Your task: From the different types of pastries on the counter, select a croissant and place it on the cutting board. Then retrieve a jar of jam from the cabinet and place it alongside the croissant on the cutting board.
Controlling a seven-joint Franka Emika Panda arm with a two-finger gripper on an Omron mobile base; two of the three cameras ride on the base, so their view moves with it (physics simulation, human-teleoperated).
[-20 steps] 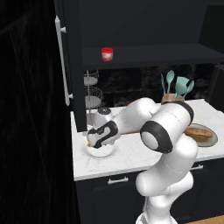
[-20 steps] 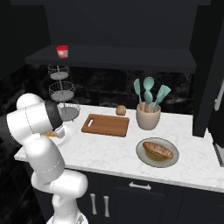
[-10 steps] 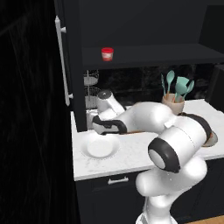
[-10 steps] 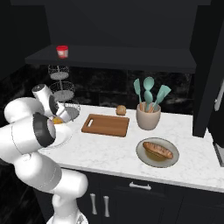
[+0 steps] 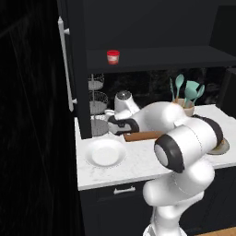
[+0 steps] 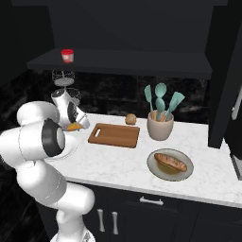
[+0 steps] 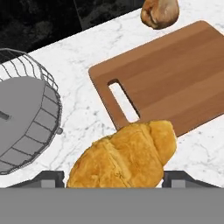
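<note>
The croissant (image 7: 124, 157) is seen golden-orange and ridged, raised above the counter (image 7: 83, 113) just beside the slotted end of the cutting board (image 7: 175, 83); in the right base view only an orange sliver (image 6: 72, 126) of it is shown. The board (image 6: 114, 135) is a brown wooden rectangle with rounded corners, laid flat on the white marbled counter (image 6: 118, 163) with nothing on it. A round tan bun (image 6: 130, 119) is set just behind its far edge. A long loaf (image 6: 170, 162) is found well to the right, apparently on a plate. The jar of jam (image 5: 113, 56), red with a whitish label, is stood upright on the shelf of the dark cabinet (image 5: 156, 57).
</note>
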